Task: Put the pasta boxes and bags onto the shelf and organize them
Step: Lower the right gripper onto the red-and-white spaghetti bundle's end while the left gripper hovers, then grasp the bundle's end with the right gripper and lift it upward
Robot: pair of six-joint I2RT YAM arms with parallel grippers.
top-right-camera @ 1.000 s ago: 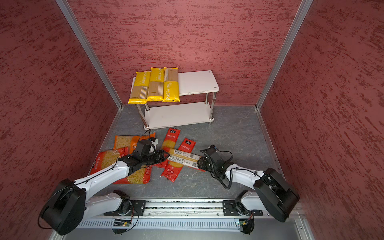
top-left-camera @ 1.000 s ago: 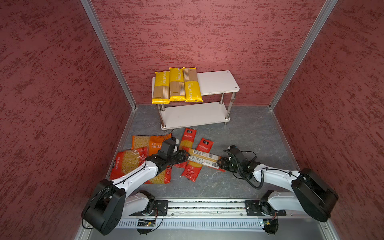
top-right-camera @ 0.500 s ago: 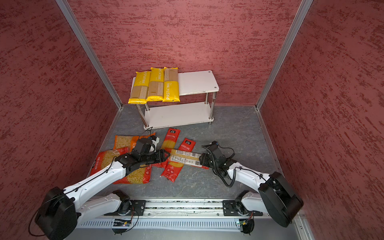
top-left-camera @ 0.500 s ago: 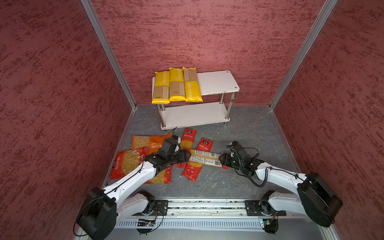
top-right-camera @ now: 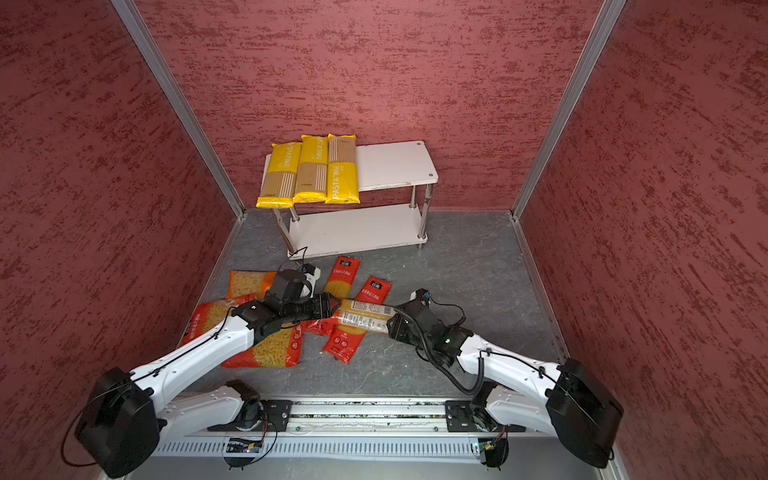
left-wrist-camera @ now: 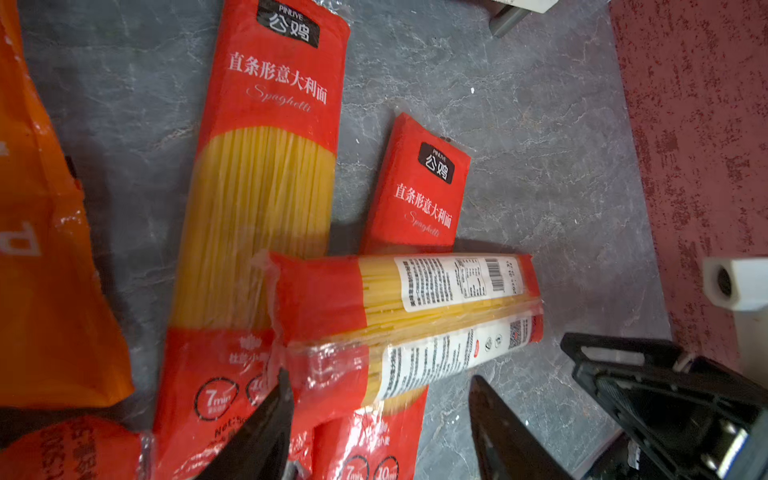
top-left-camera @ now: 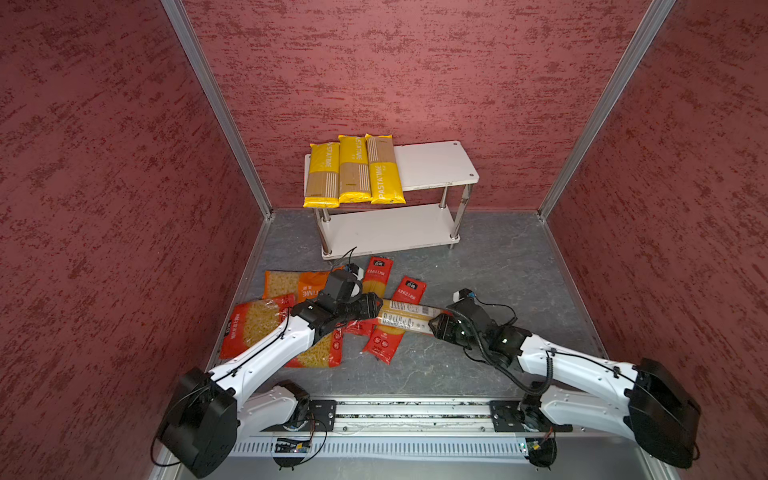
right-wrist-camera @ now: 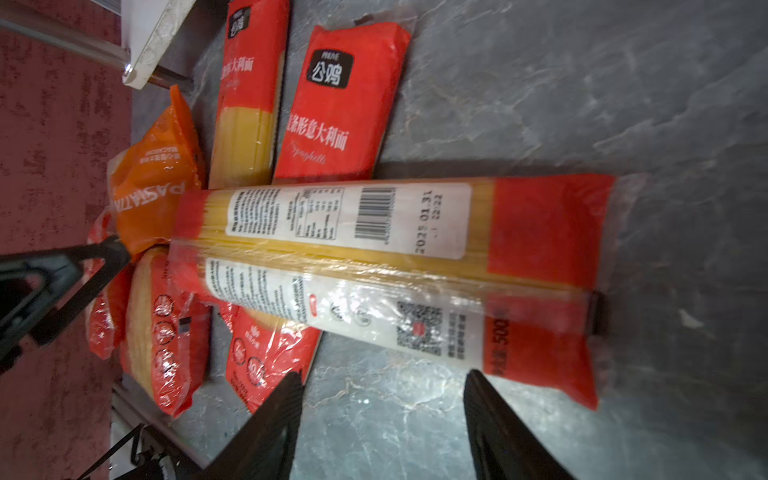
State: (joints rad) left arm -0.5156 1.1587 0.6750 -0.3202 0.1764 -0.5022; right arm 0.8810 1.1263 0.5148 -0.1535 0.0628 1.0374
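Both arms are stretched low over the table [top-left-camera: 498, 270] and angled inward toward each other. The left hand [top-left-camera: 375, 309] is set at one end of a red spaghetti bag [top-left-camera: 405, 316] and the right hand [top-left-camera: 437, 326] at the other end, so the bag is found between the two hands.

In the left wrist view the left hand [left-wrist-camera: 380, 376] is seen with its fingers [left-wrist-camera: 266, 432] apart. The bag's sealed end [left-wrist-camera: 324, 307] lies just ahead of them, one fingertip at its edge, and nothing is clamped. The right hand [right-wrist-camera: 382, 374] is likewise spread, with the bag [right-wrist-camera: 374, 249] lying just beyond its fingertips, ungripped.

The bag is laid back-up across a second red bag [top-left-camera: 376, 276] and a third red bag [top-left-camera: 411, 291]. On those two, "公鸡", "直条形意大利面" and "Spaghetti" can be read, with "7min" lower down. On the crosswise bag a white label with a barcode, "2025 01.31", a QR code and "500" are shown.

The short-pasta bags [top-left-camera: 253, 324] are spread under and outside the left arm. Far beyond both hands, three yellow packs [top-left-camera: 353, 170] printed "PASTATIME" are laid side by side on the top board of the shelf [top-left-camera: 436, 166].

Since a second ago the right hand has been raised a little. The crosswise bag has shifted and turned a little; the other bags and packs are found unmoved.
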